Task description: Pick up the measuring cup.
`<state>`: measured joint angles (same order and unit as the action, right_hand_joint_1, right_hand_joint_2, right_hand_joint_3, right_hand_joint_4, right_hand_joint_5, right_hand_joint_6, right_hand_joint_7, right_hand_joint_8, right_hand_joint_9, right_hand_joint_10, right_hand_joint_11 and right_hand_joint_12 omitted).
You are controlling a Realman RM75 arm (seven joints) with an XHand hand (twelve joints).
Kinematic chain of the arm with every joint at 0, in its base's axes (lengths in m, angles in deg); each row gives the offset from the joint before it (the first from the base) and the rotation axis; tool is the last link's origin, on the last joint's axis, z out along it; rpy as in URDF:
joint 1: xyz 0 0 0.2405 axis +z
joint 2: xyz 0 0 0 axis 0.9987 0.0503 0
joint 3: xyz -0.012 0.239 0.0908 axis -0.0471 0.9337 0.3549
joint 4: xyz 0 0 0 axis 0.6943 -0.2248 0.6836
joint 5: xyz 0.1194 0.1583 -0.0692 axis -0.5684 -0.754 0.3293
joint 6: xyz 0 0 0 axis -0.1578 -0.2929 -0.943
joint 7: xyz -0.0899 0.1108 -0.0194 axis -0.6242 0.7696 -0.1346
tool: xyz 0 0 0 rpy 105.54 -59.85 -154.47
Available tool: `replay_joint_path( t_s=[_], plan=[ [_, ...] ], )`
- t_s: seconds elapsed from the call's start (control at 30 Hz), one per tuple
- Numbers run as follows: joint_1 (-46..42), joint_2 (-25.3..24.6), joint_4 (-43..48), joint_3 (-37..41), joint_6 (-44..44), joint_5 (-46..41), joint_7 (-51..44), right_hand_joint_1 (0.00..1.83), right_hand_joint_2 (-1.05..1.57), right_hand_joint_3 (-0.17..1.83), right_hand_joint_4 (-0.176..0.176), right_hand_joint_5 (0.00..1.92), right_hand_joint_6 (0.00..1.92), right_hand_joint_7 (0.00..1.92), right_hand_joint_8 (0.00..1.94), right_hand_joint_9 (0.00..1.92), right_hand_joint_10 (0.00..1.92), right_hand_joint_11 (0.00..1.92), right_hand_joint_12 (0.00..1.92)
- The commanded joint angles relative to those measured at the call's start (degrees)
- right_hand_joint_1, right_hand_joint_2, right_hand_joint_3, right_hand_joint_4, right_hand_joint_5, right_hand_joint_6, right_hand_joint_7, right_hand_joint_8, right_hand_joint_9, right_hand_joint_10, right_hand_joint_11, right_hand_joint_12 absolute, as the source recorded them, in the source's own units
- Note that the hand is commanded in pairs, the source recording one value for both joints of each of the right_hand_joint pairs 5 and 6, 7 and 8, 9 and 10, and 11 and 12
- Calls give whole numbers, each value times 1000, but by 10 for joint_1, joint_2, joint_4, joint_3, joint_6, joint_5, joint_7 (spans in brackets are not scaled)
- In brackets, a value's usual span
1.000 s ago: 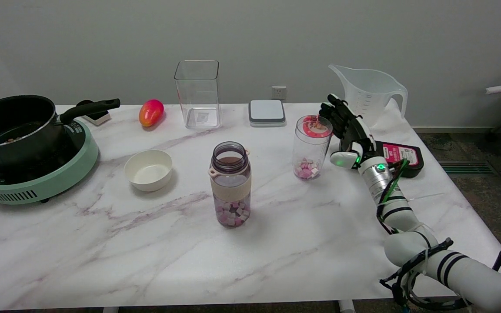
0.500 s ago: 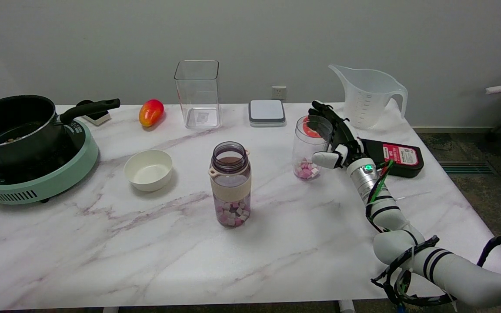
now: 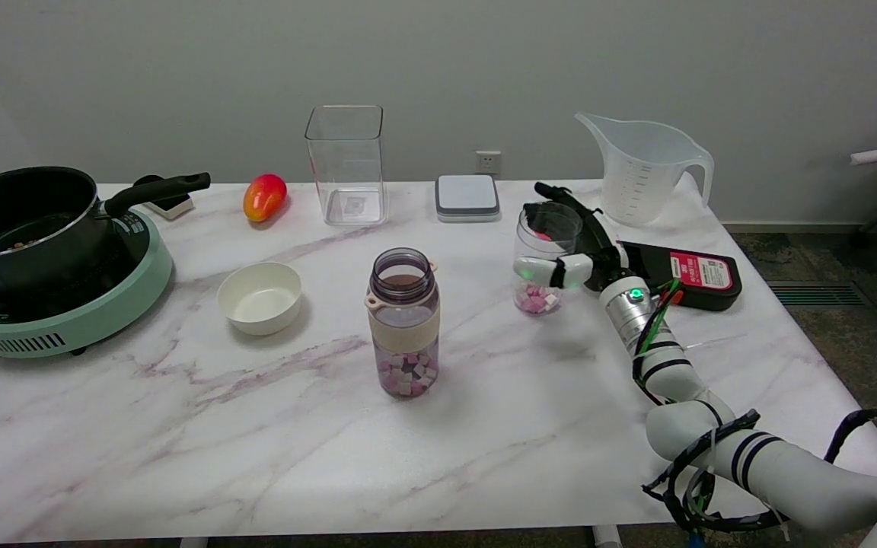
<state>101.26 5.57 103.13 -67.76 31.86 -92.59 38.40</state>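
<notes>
Head view, your inventory:

- Measuring cup (image 3: 544,260): a small clear cup standing upright on the desk (image 3: 180,426) right of centre, with pink and purple cubes in its bottom.
- Your right robot hand (image 3: 569,242): wrapped around the measuring cup, the white thumb across its front and the dark fingers (image 3: 553,192) curved behind its rim. Whether the cup is off the desk, you cannot tell.
- Clear jug (image 3: 642,167): at the far right edge, handle to the right, well behind the hand.
- Black flat device with a red label (image 3: 686,274): lying just right of your wrist.
- Bottle with a beige band (image 3: 403,323): mid-desk, open-topped, with the same cubes at its bottom.
- White bowl (image 3: 259,297): left of the bottle.
- Square clear container (image 3: 346,164): upright near the far edge.
- White-topped grey scale (image 3: 467,197): right of that container.
- Mango (image 3: 264,197): left of the container.
- Black saucepan (image 3: 23,224): on a green hotplate (image 3: 88,304) at the left edge.
</notes>
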Motion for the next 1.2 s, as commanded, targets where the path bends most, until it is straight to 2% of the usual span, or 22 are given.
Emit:
replay_joint_path(
  t_s=[0.03,0.23,0.53,0.7,0.93,1.2],
  plan=[
    [6,-5,-10,1,-1,4,-3,1441,151,673,0,512,512,783,783,740,740,592,592],
    [5,-5,-10,2,-3,4,-3,1483,311,577,0,632,632,948,948,925,925,722,722],
    [6,-5,-9,3,-11,3,-3,1507,334,814,0,878,878,1127,1127,1046,1046,816,816],
    [9,-4,5,16,-24,3,-3,1489,365,862,0,976,976,1188,1188,1105,1105,891,891],
    [11,33,99,29,-17,10,-14,1480,539,814,0,1141,1141,1299,1299,1186,1186,996,996],
    [-10,82,235,67,48,73,-123,1502,557,857,0,1162,1162,1312,1312,1208,1208,1018,1018]
  ],
)
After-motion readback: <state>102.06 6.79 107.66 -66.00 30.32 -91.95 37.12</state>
